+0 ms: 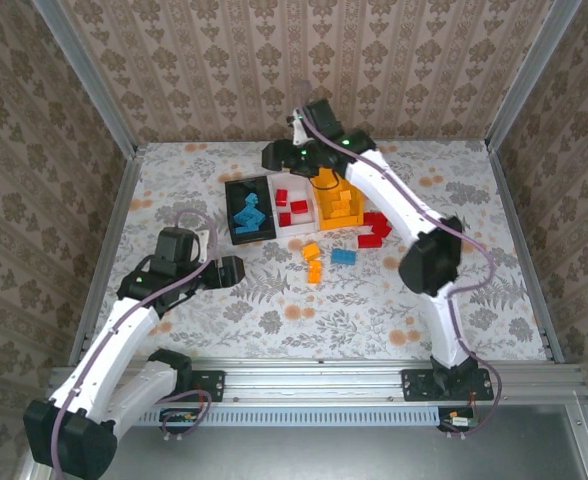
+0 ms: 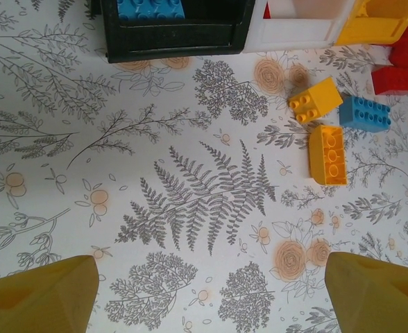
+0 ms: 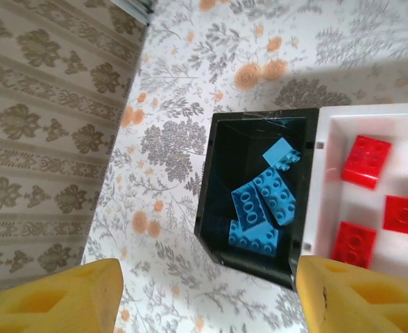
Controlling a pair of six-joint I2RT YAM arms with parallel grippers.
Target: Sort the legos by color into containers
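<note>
Three red legos (image 3: 366, 161) in white bin (image 3: 323, 173); right pincer (image 3: 211, 284) spread wide.

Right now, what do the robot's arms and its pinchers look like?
The left arm and the right arm are white tubes with chunky black joints and a thin purplish cable along each. A tiny green light glows near the right arm's wrist. The left gripper and right gripper each have two blocky yellow fingers.

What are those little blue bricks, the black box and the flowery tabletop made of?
Blue bricks: moulded plastic, slightly shiny, with studded tops.
Black bin: hard plastic, glossy; its inner wall faintly mirrors the bricks.
Table cover: a flat printed sheet, matte, perhaps paper or vinyl.
</note>
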